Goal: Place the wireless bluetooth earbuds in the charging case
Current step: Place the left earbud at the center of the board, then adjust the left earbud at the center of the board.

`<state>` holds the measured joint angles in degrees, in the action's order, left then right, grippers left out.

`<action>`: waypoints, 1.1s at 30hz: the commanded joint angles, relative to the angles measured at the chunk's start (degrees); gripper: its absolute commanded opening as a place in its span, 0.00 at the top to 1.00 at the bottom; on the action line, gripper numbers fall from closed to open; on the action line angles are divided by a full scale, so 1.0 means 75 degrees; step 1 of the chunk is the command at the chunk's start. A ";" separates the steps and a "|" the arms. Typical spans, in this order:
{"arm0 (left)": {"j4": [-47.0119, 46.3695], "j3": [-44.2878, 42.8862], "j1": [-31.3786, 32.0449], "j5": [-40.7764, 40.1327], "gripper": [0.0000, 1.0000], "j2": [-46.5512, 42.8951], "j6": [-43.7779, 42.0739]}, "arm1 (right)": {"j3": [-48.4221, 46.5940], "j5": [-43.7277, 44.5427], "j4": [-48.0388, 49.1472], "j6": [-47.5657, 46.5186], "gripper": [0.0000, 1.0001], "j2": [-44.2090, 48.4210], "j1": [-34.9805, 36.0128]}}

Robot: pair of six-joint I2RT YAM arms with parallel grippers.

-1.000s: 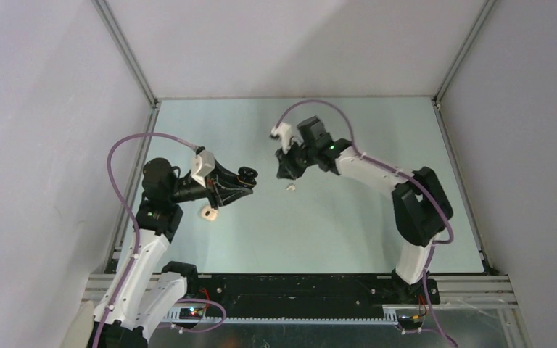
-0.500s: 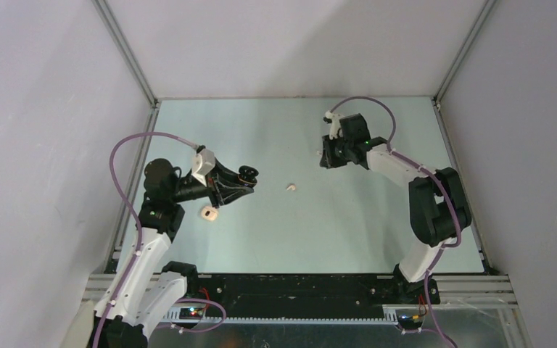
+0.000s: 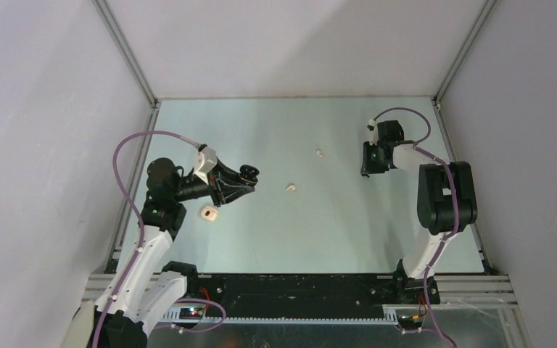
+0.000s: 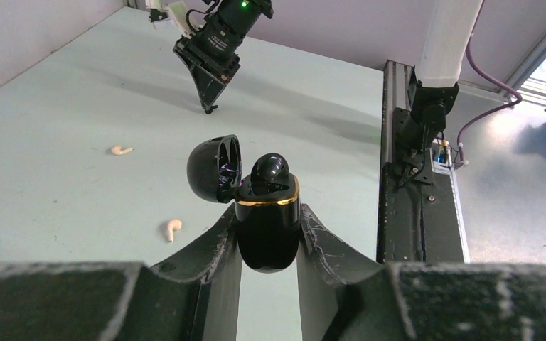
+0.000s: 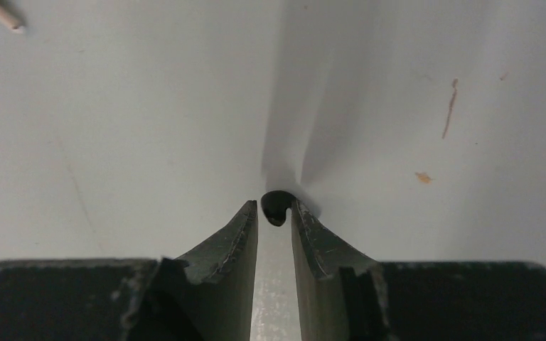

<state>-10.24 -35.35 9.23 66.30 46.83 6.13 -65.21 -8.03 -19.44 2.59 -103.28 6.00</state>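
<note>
My left gripper [image 3: 250,174] [image 4: 268,209] is shut on the black, gold-rimmed charging case [image 4: 268,227], held above the table's left side. Its lid [image 4: 215,169] stands open and one black earbud [image 4: 270,169] sits in it. My right gripper [image 3: 366,172] [image 5: 275,210] points down at the table on the right. Its jaws are slightly open, with a second black earbud [image 5: 273,202] lying between the fingertips, against the right one. Two beige earbuds [image 3: 290,187] [image 3: 319,153] lie mid-table; the left wrist view shows these beige earbuds too [image 4: 173,229] [image 4: 121,150].
A small beige case [image 3: 209,213] lies on the table just below my left gripper. The metal frame rail [image 3: 127,196] borders the table on the left and the black base rail [image 4: 405,206] runs along its near edge. Brown marks [image 5: 451,106] dot the surface near my right gripper.
My right arm has swung from the table's middle to the right side and lowered over the black earbud, uncovering the farther beige earbud; its jaws have parted a little. The left arm has stayed put.
</note>
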 commanded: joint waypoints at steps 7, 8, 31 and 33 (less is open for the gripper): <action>-0.0326 0.0040 0.0053 -0.0057 1.00 -0.0033 0.0164 | -0.0003 -0.0083 0.0038 0.0073 0.65 -0.0223 -0.0189; -0.0332 0.0033 0.0048 -0.0059 1.00 -0.0027 0.0165 | -0.0002 -0.0088 0.0023 0.0043 0.65 -0.0128 -0.0211; -0.0332 0.0032 0.0083 -0.0045 1.00 -0.0041 0.0144 | -0.0029 -0.2158 -0.0462 0.0348 0.52 -0.0336 -0.0471; -0.0334 0.0029 0.0084 -0.0048 1.00 -0.0032 0.0144 | -0.0028 -0.2201 -0.0467 0.0361 0.52 -0.0323 -0.0448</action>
<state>-11.14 -35.35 9.63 66.17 46.83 6.63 -65.21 -20.43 -22.37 4.32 -105.23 2.28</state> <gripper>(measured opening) 0.329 0.481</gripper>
